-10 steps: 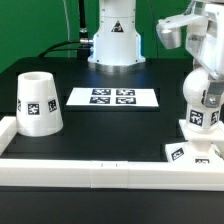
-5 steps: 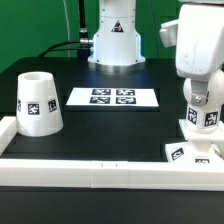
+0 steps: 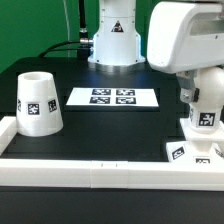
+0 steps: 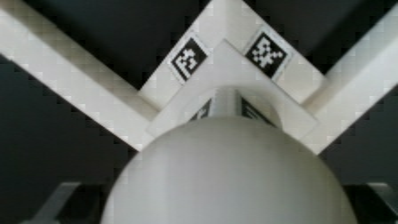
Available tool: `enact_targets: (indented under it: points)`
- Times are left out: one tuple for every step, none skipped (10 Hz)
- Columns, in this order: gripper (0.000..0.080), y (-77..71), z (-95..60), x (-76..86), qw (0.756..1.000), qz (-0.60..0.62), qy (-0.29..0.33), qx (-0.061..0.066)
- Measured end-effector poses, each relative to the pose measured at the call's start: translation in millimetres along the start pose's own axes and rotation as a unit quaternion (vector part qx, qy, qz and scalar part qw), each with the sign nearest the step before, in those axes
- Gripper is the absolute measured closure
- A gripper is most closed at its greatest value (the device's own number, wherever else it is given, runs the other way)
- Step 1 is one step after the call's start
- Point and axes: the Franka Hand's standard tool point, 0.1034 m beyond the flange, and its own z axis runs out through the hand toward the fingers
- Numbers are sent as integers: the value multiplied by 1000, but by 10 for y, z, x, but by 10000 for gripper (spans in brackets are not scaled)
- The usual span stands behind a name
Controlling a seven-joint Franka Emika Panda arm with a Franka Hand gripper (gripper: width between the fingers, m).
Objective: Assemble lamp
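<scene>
At the exterior view's right, close to the table's front corner, the bulb (image 3: 203, 112) stands upright on the square base (image 3: 192, 152), a rounded white dome carrying a black-and-white tag on its side; the base is a white stand with tags on its sloping sides and sits tucked against the white rail (image 3: 100, 170) that edges the black table (image 3: 110, 125). In the wrist view the bulb (image 4: 222, 170) fills the lower picture as a smooth, matt grey-white dome, with the base's tagged corner and the rail meeting in a V beyond it. The gripper (image 4: 222, 205) hangs right above the bulb with its fingers spread wide and, as far as I can judge, clasping it; only dark finger stubs show at the frame's edge, so contact cannot be seen clearly. The risks I would weigh: the bulb's plastic looks slick and curved, so jaws gripping off-centre could squeeze it sideways or tip it out of the base; a descent too low could press the light base against the rail and skew it. Whether the bulb is fully seated cannot be told. The shade (image 3: 38, 103), a large tapered white cup with its own tag, stands well apart at the exterior view's left, to the left of the marker board (image 3: 112, 97), untouched.
</scene>
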Motion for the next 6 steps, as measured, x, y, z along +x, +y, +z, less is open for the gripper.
enact_targets:
  points:
    - [222, 10, -6, 6, 998, 55, 4, -1]
    - [222, 32, -13, 2, 996, 91, 5, -3]
    - [222, 50, -18, -4, 993, 120, 5, -3]
    - [222, 77, -23, -13, 986, 164, 6, -4]
    - [222, 93, -27, -17, 983, 184, 6, -5]
    - [222, 102, -29, -20, 980, 201, 6, -5]
